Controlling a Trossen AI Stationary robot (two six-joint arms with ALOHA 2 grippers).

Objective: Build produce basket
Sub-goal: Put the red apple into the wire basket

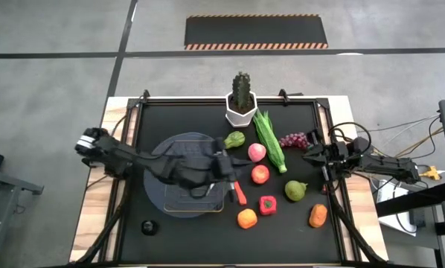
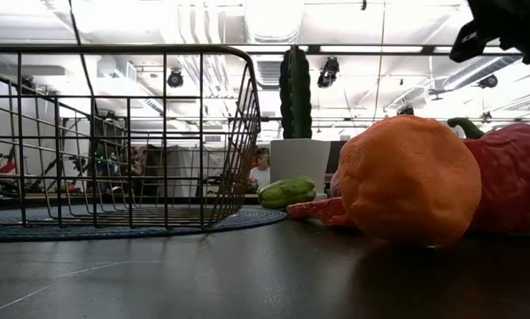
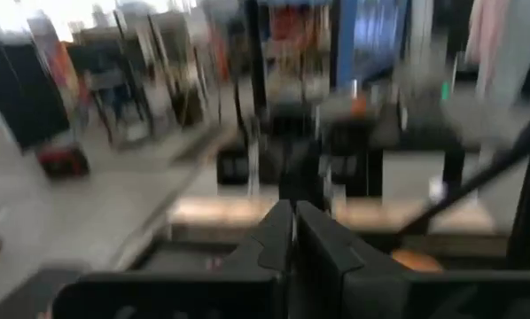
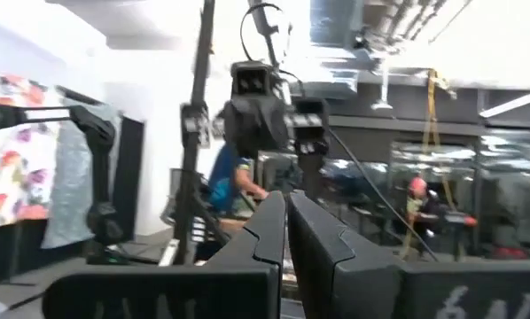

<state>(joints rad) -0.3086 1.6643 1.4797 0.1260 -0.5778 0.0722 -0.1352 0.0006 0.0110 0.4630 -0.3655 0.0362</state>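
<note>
The left gripper point(image 1: 230, 173), jaws clenched and empty, is held beside the carrot point(image 1: 239, 192); the right gripper point(image 1: 309, 154), clenched, beside the grapes point(image 1: 294, 139).

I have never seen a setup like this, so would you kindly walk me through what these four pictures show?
This is a robot with two dark arms at a black table, each ending in a two-fingered tool. One picture looks straight down, one looks level across the tabletop, and two come from cameras on the arms' wrists.

From above, the left tool reaches over the wire basket, which sits on a round grey-blue disc. The right tool waits near the table's right edge. Both wrist pictures show the fingers closed together, holding nothing.

Toy produce lies outside the basket: an orange, a red pepper, apples, a pear, grapes and a leafy stalk. A potted cactus stands at the back.
</note>
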